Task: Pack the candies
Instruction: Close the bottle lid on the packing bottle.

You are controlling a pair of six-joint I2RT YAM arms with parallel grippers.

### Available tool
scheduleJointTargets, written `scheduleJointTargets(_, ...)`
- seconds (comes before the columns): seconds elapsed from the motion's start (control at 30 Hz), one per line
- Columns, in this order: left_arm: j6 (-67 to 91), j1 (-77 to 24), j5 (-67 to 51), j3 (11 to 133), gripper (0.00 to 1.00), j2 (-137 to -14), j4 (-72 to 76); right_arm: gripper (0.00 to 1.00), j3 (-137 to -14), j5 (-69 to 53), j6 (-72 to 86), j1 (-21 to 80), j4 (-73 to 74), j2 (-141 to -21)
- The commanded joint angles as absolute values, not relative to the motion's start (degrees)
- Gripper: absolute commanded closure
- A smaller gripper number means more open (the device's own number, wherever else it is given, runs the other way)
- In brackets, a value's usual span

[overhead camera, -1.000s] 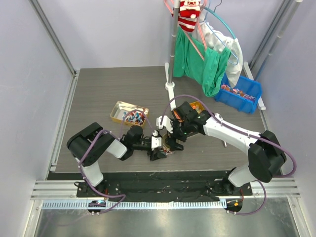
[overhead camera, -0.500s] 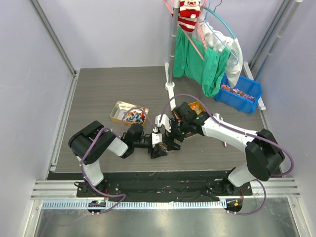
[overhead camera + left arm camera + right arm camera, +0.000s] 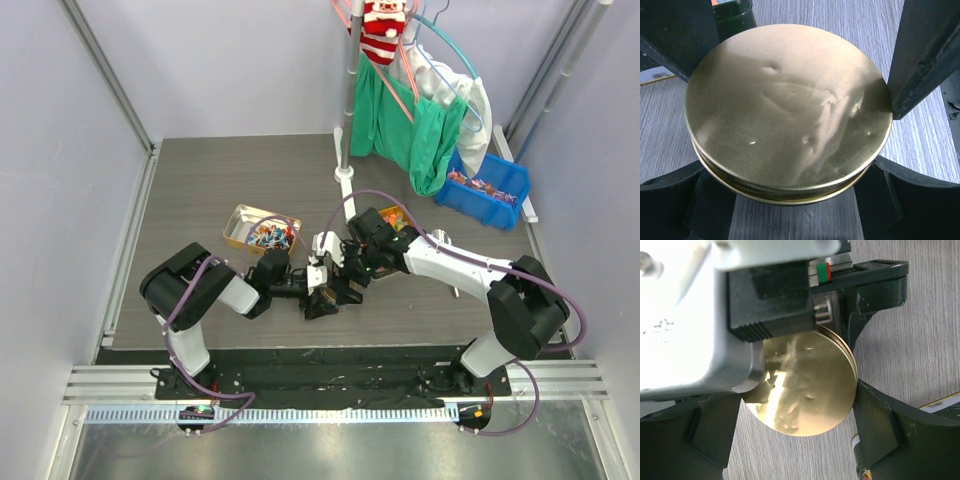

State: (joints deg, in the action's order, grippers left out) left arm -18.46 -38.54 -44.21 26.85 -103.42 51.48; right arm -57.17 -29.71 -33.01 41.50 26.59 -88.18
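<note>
Top view: the left gripper (image 3: 322, 293) and the right gripper (image 3: 342, 278) meet head-on, low over the table (image 3: 200, 190). What sits between them is mostly hidden from here. The candies (image 3: 268, 236) lie in an open rectangular tin (image 3: 238, 222), to the left of the left gripper and farther out, just beyond its wrist and apart from both sets of fingers.

Left wrist view: a round gold tin (image 3: 787, 110) fills the gap, its dented flat face toward the camera. The left gripper's own fingers (image 3: 675, 200) press the near edge from both sides, clamped on it. The right gripper's fingers (image 3: 930, 50) close on the far edge.

Right wrist view: the round gold tin spans the right gripper's fingers (image 3: 885, 435) from one to the other, clamped, with the left gripper's finger (image 3: 875, 300) against its far rim
</note>
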Motion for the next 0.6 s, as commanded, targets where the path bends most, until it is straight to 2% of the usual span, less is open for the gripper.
scheduleJointTargets(0.0,-18.9,-37.9,-42.6,28.1,0.50,-104.2,51.4,0.28,-57.7,-31.9,-31.8,41.6,25.5,-89.0)
scheduleJointTargets(0.57,-19.0,-37.9,-41.7,28.7,0.50,-104.4,50.4,0.19,-58.4,-32.5,-33.0,41.8,27.4,-90.9)
